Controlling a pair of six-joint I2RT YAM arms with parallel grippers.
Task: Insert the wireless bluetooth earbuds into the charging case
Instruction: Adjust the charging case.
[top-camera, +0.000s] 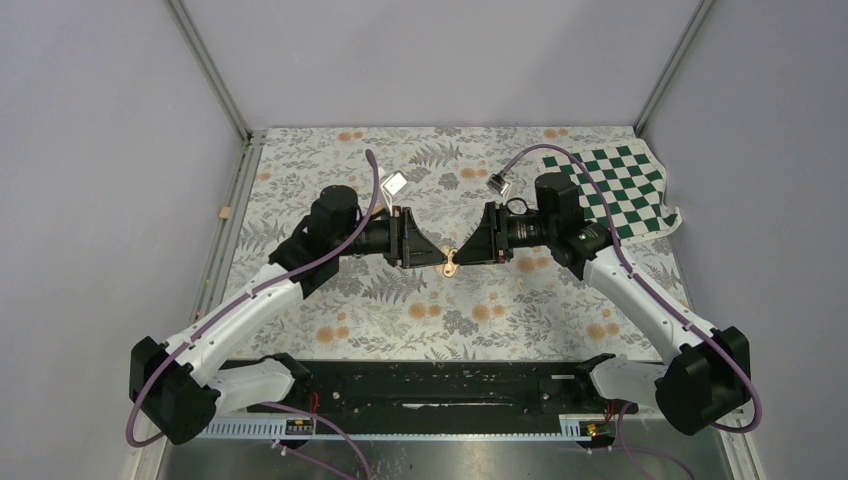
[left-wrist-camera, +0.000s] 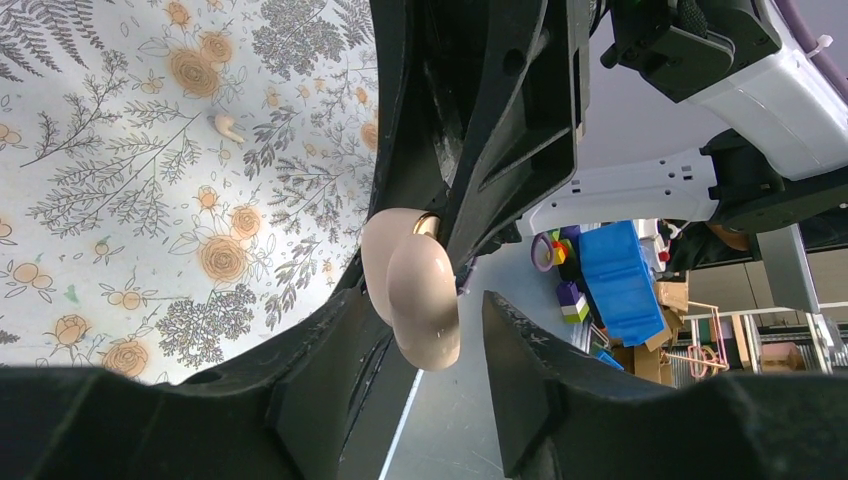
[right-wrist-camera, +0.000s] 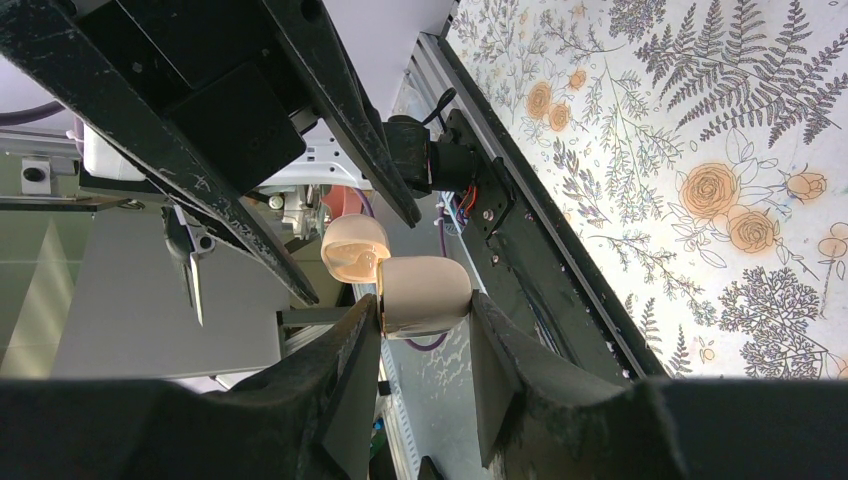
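Your right gripper (right-wrist-camera: 424, 325) has both fingers pressed against the sides of the charging case (right-wrist-camera: 430, 290). It holds the case in the air above the middle of the floral tablecloth (top-camera: 400, 310). The case's lid (right-wrist-camera: 355, 248) is swung open on the left side, toward your other arm.

Your left gripper (left-wrist-camera: 428, 335) meets it from the left with its fingers apart, one on either side of the case. One finger lies against the shell. A gap shows between the other finger and the shell, so this gripper is not clamped on it.

One small pale shape on the cloth in the left wrist view looks like an earbud (left-wrist-camera: 228, 126), though it is too tiny to be sure. It lies flat on the pattern, well apart from the case and both grippers. The top view picks it out only faintly.

A green and white checkered cloth (top-camera: 615, 190) lies at the far right corner of the table, behind your right arm.
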